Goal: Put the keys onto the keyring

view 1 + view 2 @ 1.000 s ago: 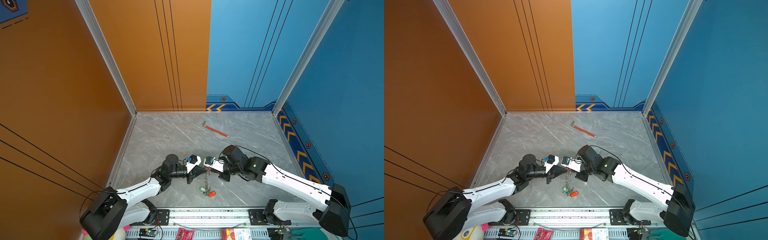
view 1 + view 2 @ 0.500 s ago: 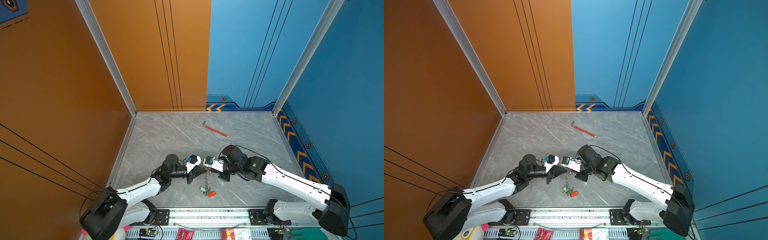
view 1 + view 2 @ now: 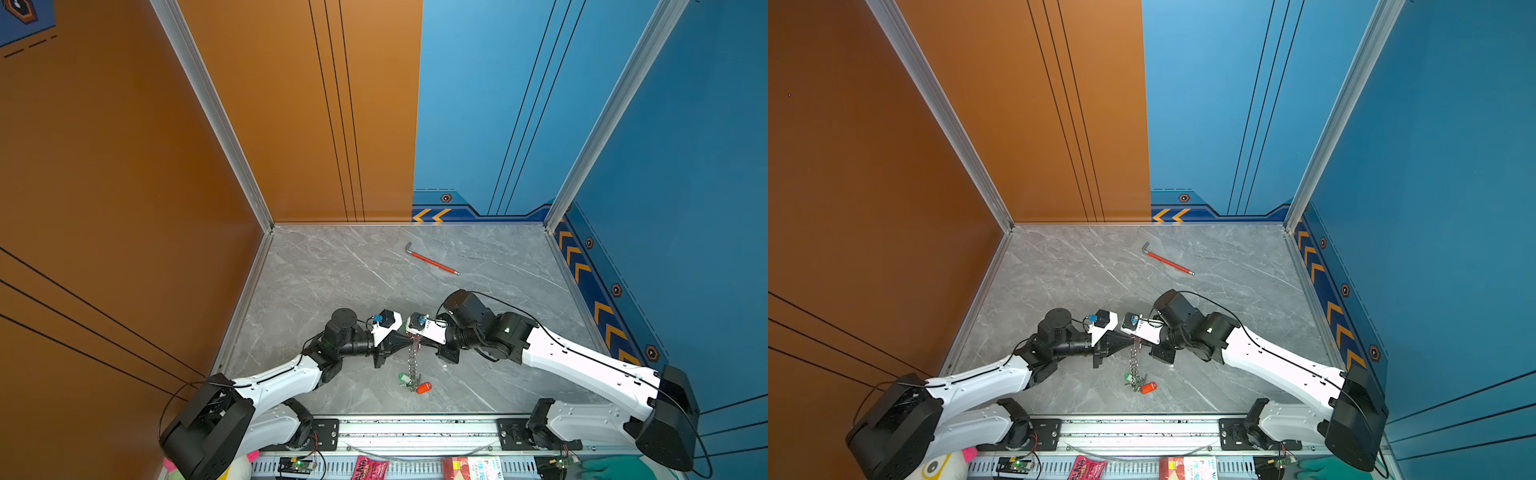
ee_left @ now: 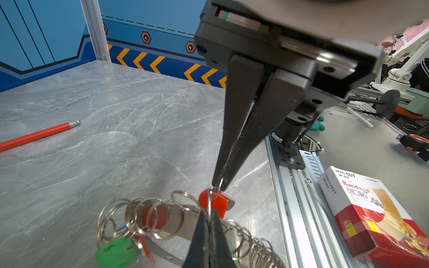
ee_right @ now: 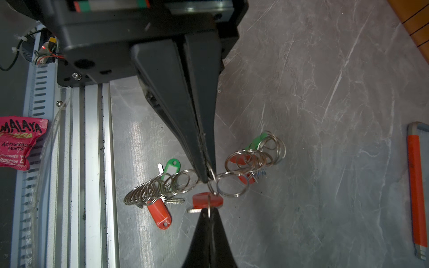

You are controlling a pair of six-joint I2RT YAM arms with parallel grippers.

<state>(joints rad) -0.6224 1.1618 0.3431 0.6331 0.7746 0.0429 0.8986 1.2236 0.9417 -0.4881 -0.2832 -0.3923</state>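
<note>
My two grippers meet tip to tip above the table's front middle. The left gripper is shut on one ring of the keyring, a chain of linked silver rings that hangs down to the table. The right gripper is shut on the small ring of an orange-tagged key, which hangs between the two tips. On the chain's lower end lie a green-tagged key and another orange-tagged key.
A red-sleeved hex wrench lies toward the back of the grey table. The metal rail runs along the front edge, with a bandage box and a pink mints packet beyond it. Walls enclose three sides.
</note>
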